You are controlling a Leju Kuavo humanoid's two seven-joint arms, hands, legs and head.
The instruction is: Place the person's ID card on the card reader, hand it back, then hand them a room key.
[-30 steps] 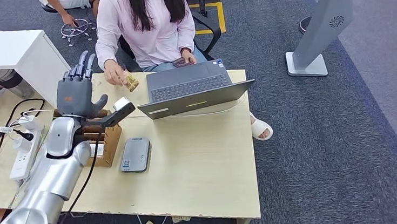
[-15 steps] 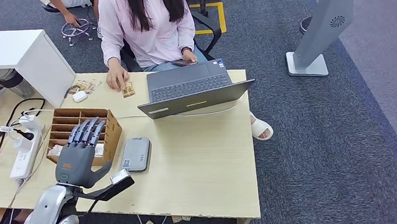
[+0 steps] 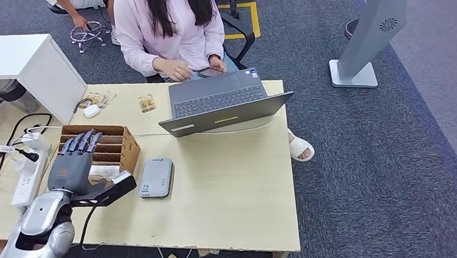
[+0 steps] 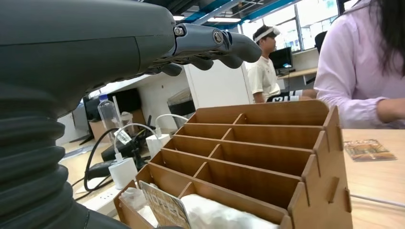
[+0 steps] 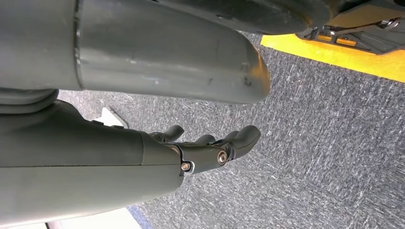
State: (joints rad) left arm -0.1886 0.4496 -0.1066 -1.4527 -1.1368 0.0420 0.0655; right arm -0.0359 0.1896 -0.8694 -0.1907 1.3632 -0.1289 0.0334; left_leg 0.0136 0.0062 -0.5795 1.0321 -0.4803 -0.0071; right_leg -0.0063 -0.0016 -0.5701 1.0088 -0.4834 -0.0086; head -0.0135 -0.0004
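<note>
Left hand: the left hand (image 3: 75, 168) hovers at the lower left of the head frame, above the near end of the wooden organiser (image 3: 123, 152), fingers spread and holding nothing.
Right hand: the right hand (image 5: 210, 145) hangs over grey carpet, fingers loosely curled with nothing between them; closer to spread than pressed together.
Card reader: the grey card reader (image 3: 156, 178) lies flat on the bench (image 3: 231, 185), just right of the organiser, left of centre in the frame, and nothing rests on top of it.
ID card: a small card (image 3: 146, 103) lies on the bench at the upper left, beside the laptop (image 3: 224, 104) and near the person (image 3: 170, 22); too small to say for sure it is the ID card.
Room keys: in the left wrist view a printed card (image 4: 165, 207) stands in the nearest slot of the organiser, next to white wrapping; likely the key stock, though I cannot read it.
Done so far: by my reading the scan and the hand-back look finished, with the reader bare and the card lying over by the person.
Left to do: the room key, judging by the hand poised over the slots; it needs picking out and passing across.
Person: seated at the top of the frame, hands down by the laptop, not reaching out.
</note>
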